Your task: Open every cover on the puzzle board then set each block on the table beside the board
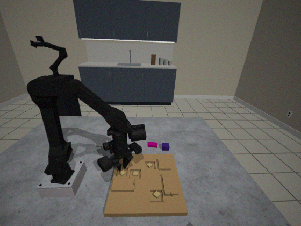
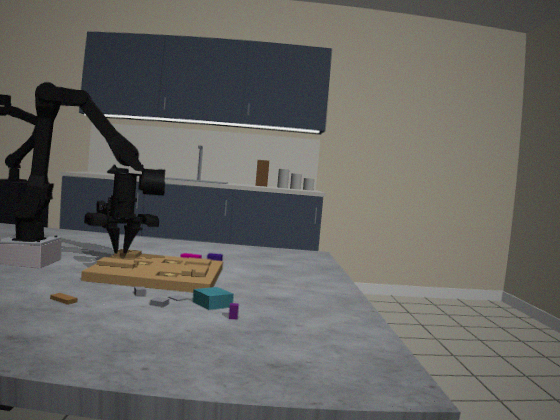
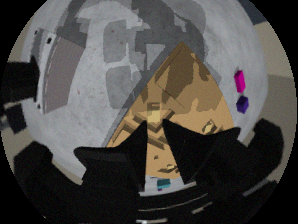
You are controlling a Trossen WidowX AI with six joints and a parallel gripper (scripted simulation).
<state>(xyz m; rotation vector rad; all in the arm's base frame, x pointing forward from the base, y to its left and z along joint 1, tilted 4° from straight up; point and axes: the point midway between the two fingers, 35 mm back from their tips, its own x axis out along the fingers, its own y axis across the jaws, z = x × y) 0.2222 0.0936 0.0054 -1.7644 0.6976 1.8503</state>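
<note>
The wooden puzzle board [image 1: 129, 206] [image 2: 100, 276] [image 3: 220, 116] lies on the table. Pale yellow blocks sit in its open wells: one at the far left [image 1: 123, 172] [image 3: 153, 116], one beside it [image 1: 135, 173], one toward the back [image 1: 149, 164] and one near the front right [image 1: 156, 194]. A wide cover [image 1: 121, 186] at the left lies clear of these wells, as do a back-right cover [image 1: 164, 164] and a right cover [image 1: 171, 185]. My gripper [image 1: 121, 169] [image 2: 121, 255] [image 3: 154, 123] is partly open and empty, its tips just above the far-left block. The arm hides the board's back-left corner in the top view.
A magenta block [image 1: 152, 145] [image 2: 191, 255] [image 3: 240, 81] and a purple block [image 1: 165, 147] [image 2: 215, 257] [image 3: 242, 104] lie behind the board. In front are a teal box [image 2: 212, 298], a small violet block [image 2: 233, 311], an orange piece [image 2: 63, 298] and grey pieces [image 2: 159, 302].
</note>
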